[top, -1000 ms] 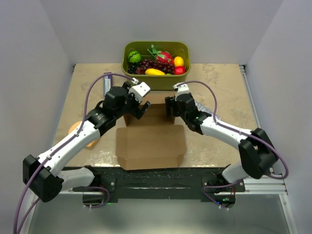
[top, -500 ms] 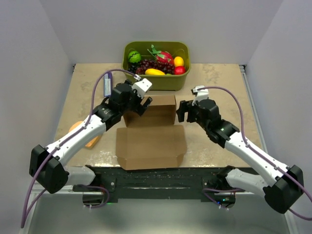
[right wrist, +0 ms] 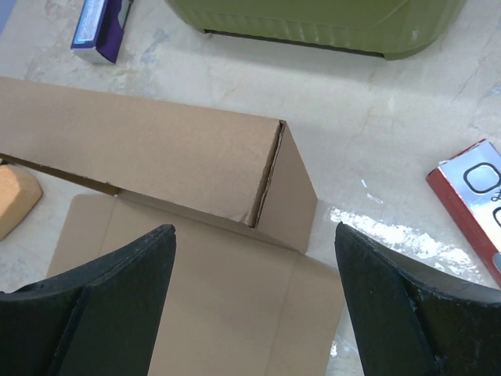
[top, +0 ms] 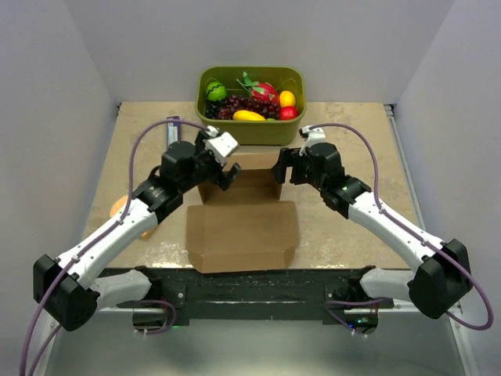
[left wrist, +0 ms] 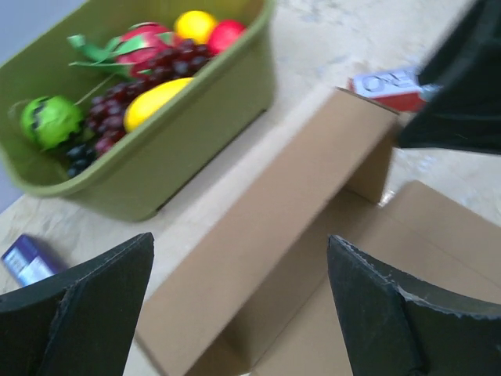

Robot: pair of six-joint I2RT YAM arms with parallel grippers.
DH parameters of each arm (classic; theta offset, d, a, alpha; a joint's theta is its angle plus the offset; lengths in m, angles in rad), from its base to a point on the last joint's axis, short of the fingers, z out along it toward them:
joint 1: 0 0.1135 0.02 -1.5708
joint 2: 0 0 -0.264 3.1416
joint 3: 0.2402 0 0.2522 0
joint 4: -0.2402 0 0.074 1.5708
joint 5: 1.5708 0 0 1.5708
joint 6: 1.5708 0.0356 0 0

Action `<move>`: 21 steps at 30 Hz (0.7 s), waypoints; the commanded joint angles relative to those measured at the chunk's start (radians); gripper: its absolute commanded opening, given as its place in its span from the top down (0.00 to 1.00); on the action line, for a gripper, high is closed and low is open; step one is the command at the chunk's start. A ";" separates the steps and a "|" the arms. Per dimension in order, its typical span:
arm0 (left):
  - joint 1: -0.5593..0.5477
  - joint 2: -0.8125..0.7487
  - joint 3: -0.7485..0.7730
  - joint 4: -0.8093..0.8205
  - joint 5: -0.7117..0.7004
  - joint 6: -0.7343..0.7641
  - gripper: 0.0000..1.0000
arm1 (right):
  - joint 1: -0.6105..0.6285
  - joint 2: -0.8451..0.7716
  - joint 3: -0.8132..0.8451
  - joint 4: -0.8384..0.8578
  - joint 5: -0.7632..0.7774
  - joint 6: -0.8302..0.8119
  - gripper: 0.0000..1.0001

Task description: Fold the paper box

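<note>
Top external, left claw, right claw, both agape

The top external camera sits high behind the 2 arm bases and looks down and forward over the whole counter — the farthest of the 3 views. The left wrist camera rides just behind the left tool, close and low, facing obliquely toward the far edge, with the green tub ahead. The right wrist camera looks obliquely down and forward past the right tool, also close. All 3 share the raised rear wall of the paper box and the tub — the 2 wrist views from opposite ends.
</note>
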 commanded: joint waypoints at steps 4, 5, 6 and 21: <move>-0.108 0.035 -0.037 0.049 -0.189 0.161 0.04 | -0.018 -0.043 0.020 0.105 -0.053 0.047 0.12; -0.117 0.045 -0.040 0.052 -0.183 0.169 0.04 | -0.020 -0.050 0.017 0.100 -0.047 0.044 0.12; -0.128 0.053 -0.043 0.059 -0.181 0.189 0.04 | -0.021 -0.066 0.017 0.090 -0.037 0.040 0.12; -0.197 0.223 -0.043 0.142 -0.412 0.292 0.04 | -0.035 -0.154 -0.018 0.090 0.012 0.018 0.11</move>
